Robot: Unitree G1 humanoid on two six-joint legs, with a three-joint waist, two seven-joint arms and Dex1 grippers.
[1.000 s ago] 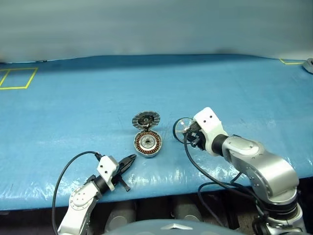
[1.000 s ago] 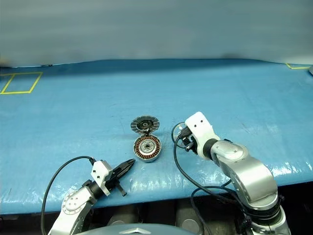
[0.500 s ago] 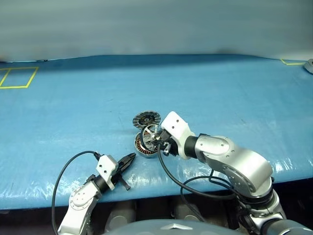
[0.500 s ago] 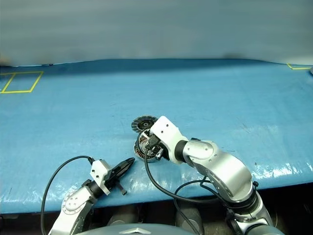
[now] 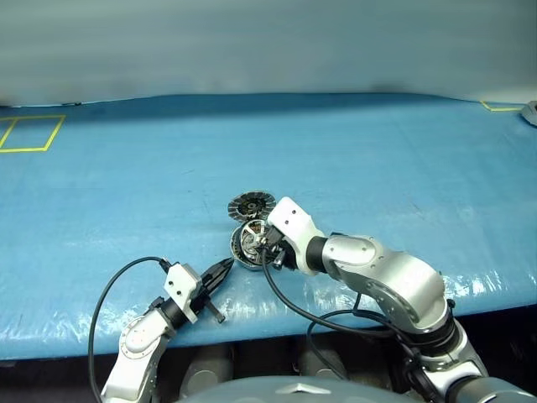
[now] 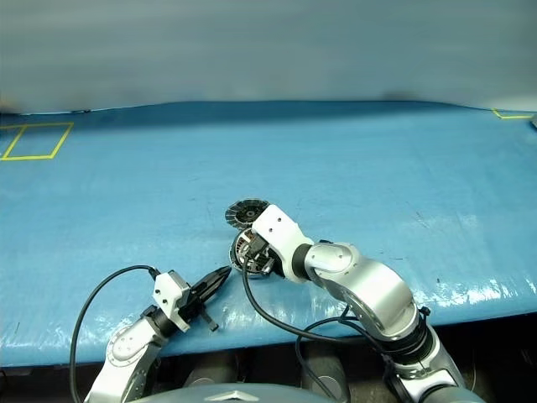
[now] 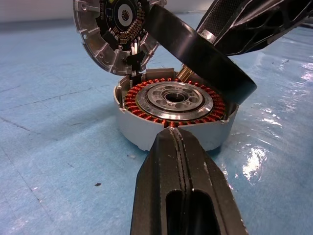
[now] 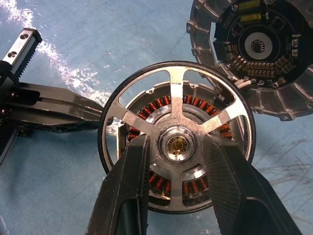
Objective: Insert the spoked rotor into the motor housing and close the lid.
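Observation:
The motor housing [image 7: 171,100], a silver cup with copper windings, sits on the blue table near the front. Behind it the lid [image 5: 250,204] stands tilted up, its dark finned face [image 8: 254,54] towards the housing, joined to it by thin wires. My right gripper [image 8: 177,144] is shut on the hub of the spoked rotor [image 8: 178,93], holding it tilted just over the housing's open top [image 7: 200,58]. I cannot tell whether the rotor touches the housing. My left gripper [image 7: 176,139] is shut and empty, its tips right at the housing's near wall [image 5: 225,267].
A yellow taped square [image 5: 29,134] marks the table's far left corner. Black cables [image 5: 109,294] loop from both wrists over the table's front edge. A small grey object [image 5: 529,111] lies at the far right edge.
My right gripper has carried the spoked rotor leftwards, from the right of the housing to over its open top, and tipped lower. The left gripper has stayed put.

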